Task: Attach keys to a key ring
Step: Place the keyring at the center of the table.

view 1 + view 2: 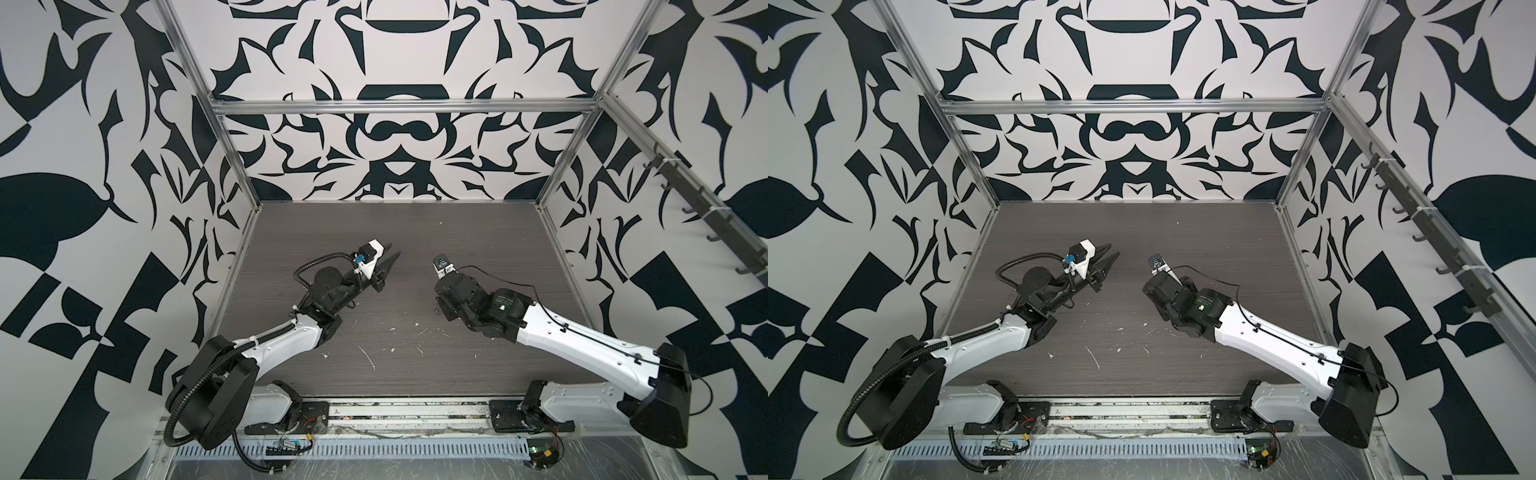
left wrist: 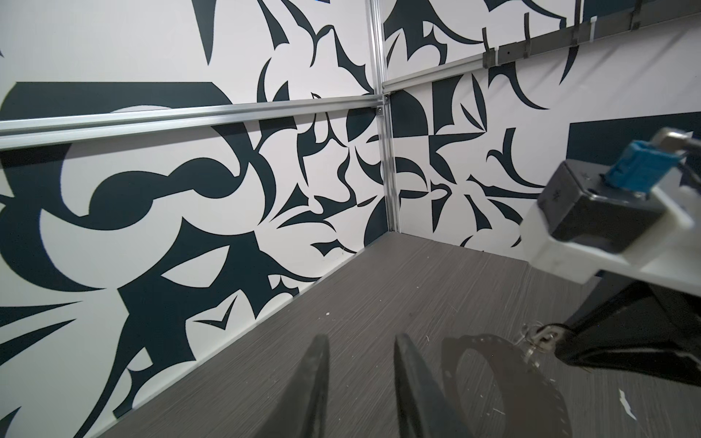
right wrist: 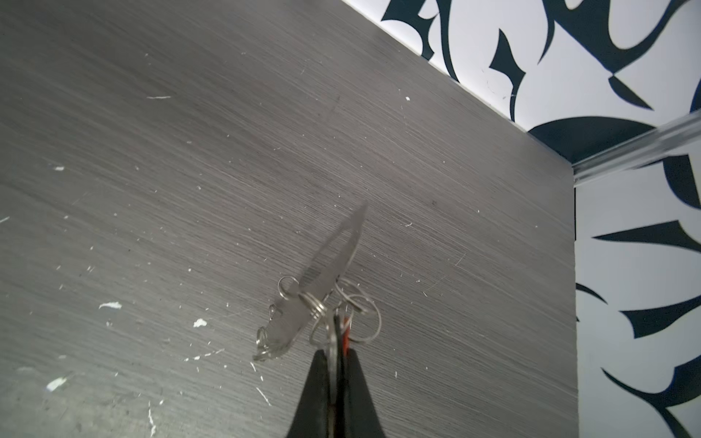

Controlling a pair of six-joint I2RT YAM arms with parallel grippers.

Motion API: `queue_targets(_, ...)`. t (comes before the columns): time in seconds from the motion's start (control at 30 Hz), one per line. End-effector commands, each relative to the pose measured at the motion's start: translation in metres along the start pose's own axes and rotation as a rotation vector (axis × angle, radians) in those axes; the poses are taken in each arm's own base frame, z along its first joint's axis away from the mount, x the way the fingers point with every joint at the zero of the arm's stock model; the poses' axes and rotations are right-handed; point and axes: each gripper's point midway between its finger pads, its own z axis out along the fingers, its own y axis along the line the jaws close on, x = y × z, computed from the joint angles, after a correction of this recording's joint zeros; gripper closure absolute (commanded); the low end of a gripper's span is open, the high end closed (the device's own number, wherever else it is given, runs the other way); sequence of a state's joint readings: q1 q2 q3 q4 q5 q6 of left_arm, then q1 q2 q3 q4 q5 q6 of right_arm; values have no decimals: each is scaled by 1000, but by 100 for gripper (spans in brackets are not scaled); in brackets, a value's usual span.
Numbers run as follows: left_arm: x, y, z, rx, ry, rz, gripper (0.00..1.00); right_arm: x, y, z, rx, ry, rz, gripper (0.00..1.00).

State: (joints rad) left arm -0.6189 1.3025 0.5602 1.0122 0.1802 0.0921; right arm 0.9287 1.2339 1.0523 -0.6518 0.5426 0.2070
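My right gripper is shut on the keys. A silver blade and black and red-orange tags are pinched edge-on between its fingers. Small split rings stick out past the tips. The key ring hangs from them above the table, seen nearly edge-on as a see-through lens shape. In the left wrist view it is a grey hoop, joined to the keys. My left gripper is open and empty, just beside the hoop. In both top views the left gripper points to the back right, past the right wrist, whose fingers are hidden.
The dark wood-grain table carries white flecks and scraps near its front. Patterned walls on an aluminium frame close in three sides. A rail of dark hooks runs along the right wall. The two wrists are mid-table, close together.
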Motion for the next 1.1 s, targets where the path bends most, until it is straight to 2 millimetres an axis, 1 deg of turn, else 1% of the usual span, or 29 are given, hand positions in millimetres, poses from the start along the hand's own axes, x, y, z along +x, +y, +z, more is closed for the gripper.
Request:
queue_targets(0.0, -7, 11, -6, -47, -29, -16, 67, -13, -2, -25, -41, -18, -149, 100)
queue_targets(0.13, -4, 20, -8, -74, -19, -27, 67, -24, -2, -35, -58, -83, -358, 100)
queue_targets(0.2, -4, 22, -9, -78, -20, -28, 67, -21, 1, -37, -78, -58, -464, 100)
queue_targets(0.23, -3, 23, -9, -80, -19, -28, 67, -22, -3, -37, -64, -35, -499, 100)
queue_targets(0.33, -2, 26, -10, -87, -16, -32, 67, -24, -9, -38, -28, 50, -570, 100)
queue_targets(0.37, -13, 27, -14, -92, -44, -28, 67, -25, -11, -38, -20, 71, -589, 100)
queue_targets(0.53, -15, 31, -16, -102, -51, -35, 67, -35, -17, -39, 58, 130, -699, 100)
queue_targets(0.7, -14, 35, -19, -116, -52, -43, 67, -43, -15, -37, 97, 125, -765, 100)
queue_targets(0.87, -14, 40, -21, -129, -55, -51, 67, -44, -12, -35, 111, 130, -790, 100)
queue_targets(1.07, -14, 44, -22, -141, -55, -57, 67, -46, -12, -34, 152, 131, -804, 100)
